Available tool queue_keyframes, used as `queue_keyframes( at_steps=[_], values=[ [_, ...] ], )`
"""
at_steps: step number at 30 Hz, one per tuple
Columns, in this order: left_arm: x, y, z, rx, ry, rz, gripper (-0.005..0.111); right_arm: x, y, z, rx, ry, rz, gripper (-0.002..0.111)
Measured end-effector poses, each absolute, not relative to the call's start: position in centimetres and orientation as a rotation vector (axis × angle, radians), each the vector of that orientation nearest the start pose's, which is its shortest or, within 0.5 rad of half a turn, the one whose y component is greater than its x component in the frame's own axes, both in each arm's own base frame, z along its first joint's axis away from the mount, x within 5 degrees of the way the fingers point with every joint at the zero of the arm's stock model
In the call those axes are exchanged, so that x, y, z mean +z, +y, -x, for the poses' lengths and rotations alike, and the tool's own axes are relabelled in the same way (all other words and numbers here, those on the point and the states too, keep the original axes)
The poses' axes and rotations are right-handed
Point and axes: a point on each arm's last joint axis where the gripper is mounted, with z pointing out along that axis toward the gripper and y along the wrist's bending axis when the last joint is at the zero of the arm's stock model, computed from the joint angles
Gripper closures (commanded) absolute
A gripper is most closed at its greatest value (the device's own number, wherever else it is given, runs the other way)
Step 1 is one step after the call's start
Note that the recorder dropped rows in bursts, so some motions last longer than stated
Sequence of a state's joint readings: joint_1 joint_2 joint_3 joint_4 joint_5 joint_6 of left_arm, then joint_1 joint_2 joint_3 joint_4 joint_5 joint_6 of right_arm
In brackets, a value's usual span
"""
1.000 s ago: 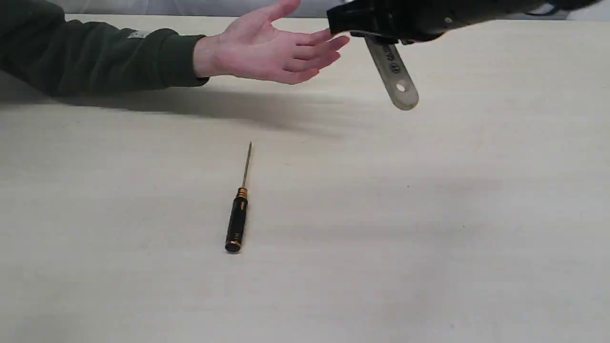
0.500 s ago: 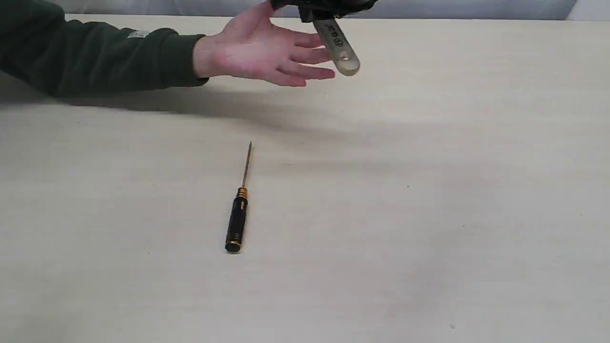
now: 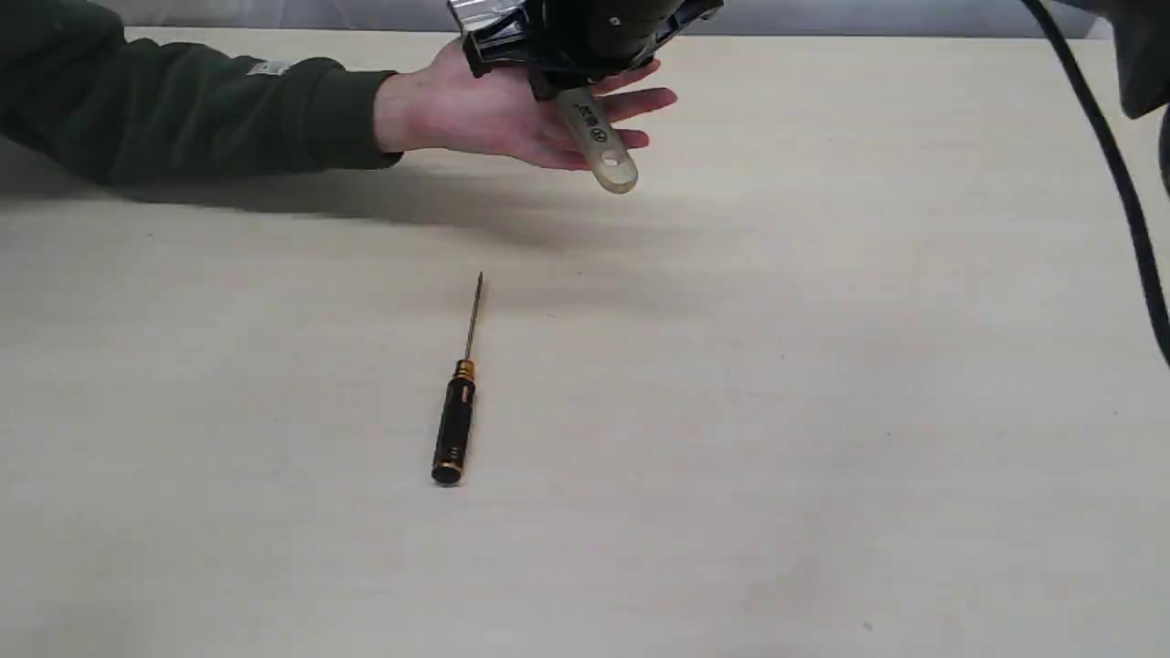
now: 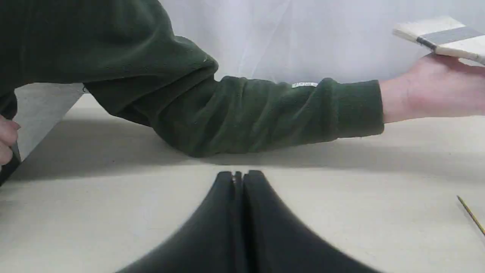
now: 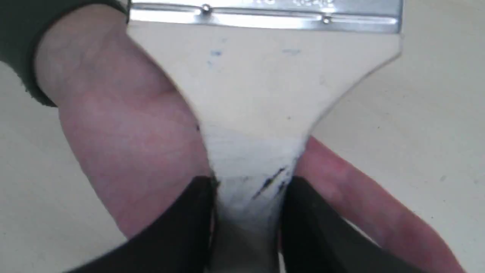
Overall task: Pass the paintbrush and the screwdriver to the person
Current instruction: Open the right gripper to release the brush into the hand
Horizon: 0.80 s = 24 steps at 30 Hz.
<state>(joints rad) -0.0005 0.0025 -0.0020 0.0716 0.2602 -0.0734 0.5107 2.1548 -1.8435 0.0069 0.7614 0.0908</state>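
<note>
Wooden neck clamped: held the paintbrush by its handle in the right pincer, directly over the person's open palm, contact impossible to tell. Judged an early release risky: could have tipped the head-heavy brush off the hand onto the counter. Judged further descent likely to pinch skin. Found the screwdriver lying on the counter, well apart from that pincer. Found the left pincer closed on nothing.
</note>
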Motion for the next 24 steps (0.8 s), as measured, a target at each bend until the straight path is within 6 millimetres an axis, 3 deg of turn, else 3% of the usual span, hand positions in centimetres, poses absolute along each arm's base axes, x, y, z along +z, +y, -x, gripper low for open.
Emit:
queue_keyframes(
  at_steps=[2, 8, 10, 16, 24],
  values=[
    [19.0, 0.2, -5.5, 0.013, 1.744, 0.017, 0.107, 22.7, 23.8, -42.5, 0.229, 2.518, 0.536, 0.098],
    [19.0, 0.2, -5.5, 0.013, 1.744, 0.017, 0.107, 23.3, 23.9, -42.7, 0.240, 2.511, 0.531, 0.061],
    [19.0, 0.2, -5.5, 0.013, 1.744, 0.017, 0.107, 24.0, 23.9, -42.6, 0.243, 2.503, 0.529, 0.053],
    [19.0, 0.2, -5.5, 0.013, 1.744, 0.017, 0.107, 27.4, 23.3, -41.5, 0.243, 2.462, 0.556, 0.053],
    [19.0, 0.2, -5.5, 0.013, 1.744, 0.017, 0.107, 29.5, 22.5, -39.4, 0.251, 2.513, 0.623, 0.053]
  ],
)
